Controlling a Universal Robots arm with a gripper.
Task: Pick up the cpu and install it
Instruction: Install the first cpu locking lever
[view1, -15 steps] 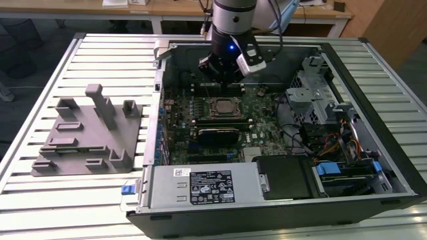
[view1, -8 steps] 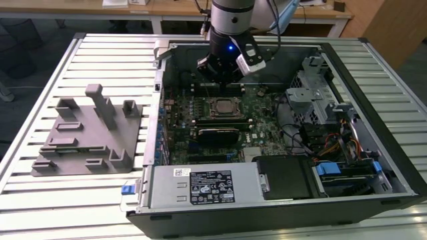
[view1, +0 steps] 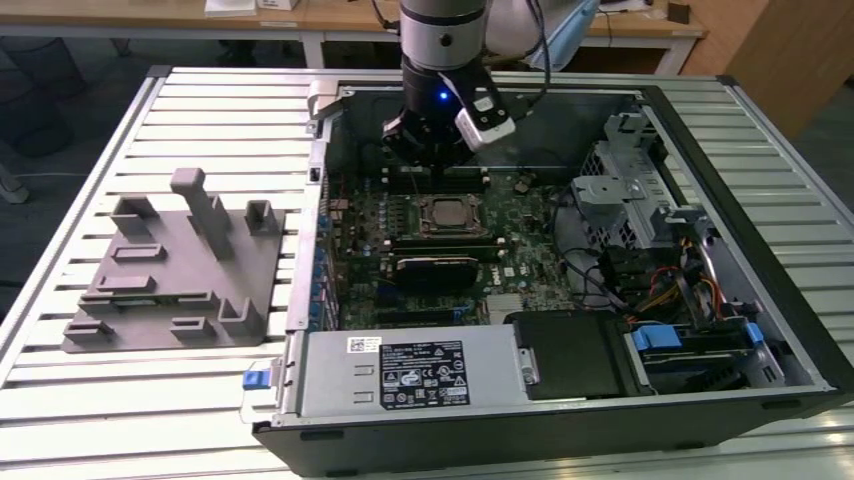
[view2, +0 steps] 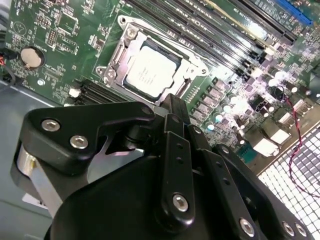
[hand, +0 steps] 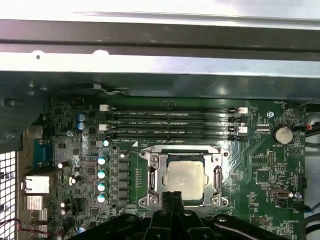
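Arm: the gripper (view1: 426, 160) is seen inside the open computer case (view1: 534, 445), hung over the green motherboard (view1: 541, 215).
Fingers: the fingers (hand: 166, 201) are drawn close together and nothing is held between them.
Fingertip position: in both wrist views the gripper (view2: 172, 104) is seen with its tips near the edge of the socket frame (hand: 152, 172). Whether it is touched cannot be told.
Cpu: the cpu (view1: 447, 213) is seated flat in the socket frame, silver-grey top upward, and is not gripped. It is shown in both wrist views (view2: 150, 72) (hand: 186, 176).
Cpu position, exterior view: the chip is placed at 6 o'clock of the gripper and at 12 o'clock of the black finned block (view1: 434, 268).
Memory slots: long parallel memory slots (hand: 170, 122) are laid just beside the socket.
Coin cell: a round coin cell (hand: 283, 134) is mounted on the board, apart from the socket.
Tray: a grey tray (view1: 160, 290) with upright posts is set on the slatted counter (view1: 200, 130), at 9 o'clock of the case and well apart from the cpu.
Power supply: a grey power supply box (view1: 400, 375) is fitted at 6 o'clock of the board.
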